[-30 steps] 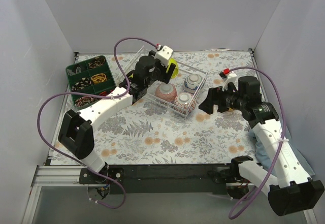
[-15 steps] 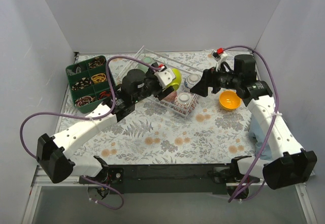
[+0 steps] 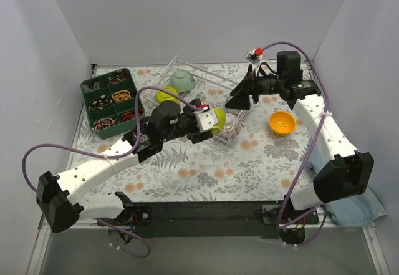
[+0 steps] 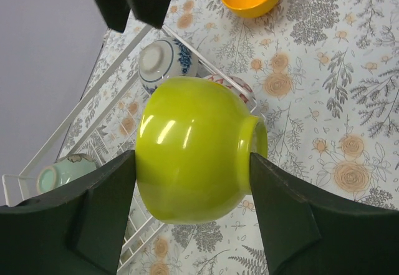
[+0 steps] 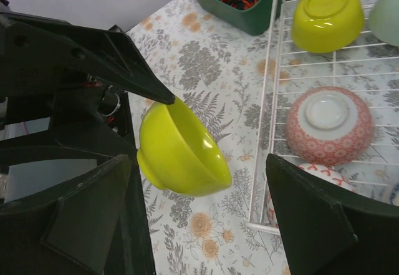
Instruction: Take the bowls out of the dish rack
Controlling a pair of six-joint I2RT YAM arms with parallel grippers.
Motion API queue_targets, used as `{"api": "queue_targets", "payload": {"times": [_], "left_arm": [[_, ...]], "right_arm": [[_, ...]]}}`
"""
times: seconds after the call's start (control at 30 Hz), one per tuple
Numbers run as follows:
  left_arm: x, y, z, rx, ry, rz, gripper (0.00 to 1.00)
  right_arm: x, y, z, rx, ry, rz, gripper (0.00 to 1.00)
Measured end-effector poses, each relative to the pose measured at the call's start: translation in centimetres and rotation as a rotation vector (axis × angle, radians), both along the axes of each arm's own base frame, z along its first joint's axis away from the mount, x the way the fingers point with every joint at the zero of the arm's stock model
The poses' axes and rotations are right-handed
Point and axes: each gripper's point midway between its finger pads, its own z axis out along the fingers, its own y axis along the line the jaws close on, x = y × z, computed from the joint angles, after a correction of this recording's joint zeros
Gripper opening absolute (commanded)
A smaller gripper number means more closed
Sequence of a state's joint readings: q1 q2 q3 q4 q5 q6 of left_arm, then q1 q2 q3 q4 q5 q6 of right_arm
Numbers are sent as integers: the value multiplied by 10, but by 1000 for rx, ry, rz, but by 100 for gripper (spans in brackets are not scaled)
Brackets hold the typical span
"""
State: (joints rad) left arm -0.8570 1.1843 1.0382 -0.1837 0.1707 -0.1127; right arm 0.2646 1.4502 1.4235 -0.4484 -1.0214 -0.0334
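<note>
My left gripper (image 3: 211, 120) is shut on a lime-yellow bowl (image 3: 216, 119), held on its side above the table at the near edge of the white wire dish rack (image 3: 206, 74); the left wrist view shows the bowl (image 4: 196, 150) squeezed between both fingers. My right gripper (image 3: 240, 97) is open and empty above the rack's right part. In the rack lie a pale green bowl (image 3: 182, 80), a second lime-yellow bowl (image 3: 166, 94), a pink-patterned bowl (image 5: 329, 124) and a blue-and-white bowl (image 4: 165, 57). An orange bowl (image 3: 282, 123) stands upright on the table to the right.
A dark green compartmented tray (image 3: 111, 100) with small items stands at the far left. A blue cloth (image 3: 352, 195) lies at the right front edge. Grey walls close in the left, back and right sides. Purple cables loop above both arms.
My left gripper has carried the lime-yellow bowl out of the rack toward the front. The orange bowl now stands on the table, and my right gripper has moved back above the rack.
</note>
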Motion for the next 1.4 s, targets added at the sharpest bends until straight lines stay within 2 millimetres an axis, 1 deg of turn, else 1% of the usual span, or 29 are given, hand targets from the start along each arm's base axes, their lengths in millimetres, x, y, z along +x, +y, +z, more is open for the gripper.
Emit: {"api": "queue_targets", "payload": {"times": [0.07,0.13,0.27,0.4,0.5,0.53,0.6,0.63,0.7,0.73,0.77,0.8,0.87,0.9,0.97,1.0,1.1,1.13,1.2,1.23,1.3,1.33,1.37,1.4], "left_arm": [[-4,-1,-7,27,-7,-12,34],[-9,-3,-14,55,-18,-24,34],[-14,-5,-20,108,-67,-44,34],[-19,-10,-19,146,-126,-62,34],[-25,-13,-21,172,-157,-80,34],[-27,-14,-22,181,-167,-85,34],[-29,-15,-25,201,-185,-91,34],[-30,-15,-27,210,-191,-94,34],[-31,-14,-32,228,-200,-94,34],[-31,-13,-34,238,-204,-91,34],[-30,-11,-36,249,-208,-87,34],[-29,-10,-38,259,-210,-86,34],[-30,-9,-41,271,-211,-89,34],[-31,-10,-42,274,-214,-93,33],[-32,-9,-44,282,-219,-98,35],[-32,-10,-44,286,-226,-102,38],[-32,-10,-43,284,-236,-100,46],[-31,-9,-42,278,-232,-90,55],[-30,-7,-39,266,-224,-72,65],[-30,-5,-38,262,-219,-65,74],[-29,-4,-35,242,-208,-44,86],[-29,-3,-34,230,-201,-34,96],[-29,-3,-32,216,-191,-21,98],[-28,-3,-31,203,-183,-10,98]], "right_arm": [[-6,7,-5,6,11,53,99],[-16,17,-12,8,29,117,99],[-34,32,-26,3,63,219,98],[-46,39,-40,-9,97,282,96],[-54,42,-48,-17,119,319,93],[-57,42,-52,-20,125,334,89],[-64,44,-58,-28,147,361,84],[-67,45,-62,-33,155,375,78],[-73,47,-68,-46,174,399,70],[-78,49,-71,-53,183,413,62],[-83,49,-74,-60,194,427,58],[-85,50,-76,-65,189,437,46],[-88,51,-78,-72,179,451,34],[-90,51,-78,-73,177,458,23],[-93,51,-78,-69,187,466,14],[-96,50,-77,-71,204,467,7],[-100,49,-79,-83,230,469,1],[-100,49,-80,-86,227,469,1],[-100,48,-81,-92,226,468,1],[-100,48,-81,-93,218,468,1],[-100,47,-82,-104,218,462,1],[-100,46,-82,-112,216,456,1],[-100,45,-83,-124,216,448,1],[-100,43,-84,-137,213,438,1]]}}
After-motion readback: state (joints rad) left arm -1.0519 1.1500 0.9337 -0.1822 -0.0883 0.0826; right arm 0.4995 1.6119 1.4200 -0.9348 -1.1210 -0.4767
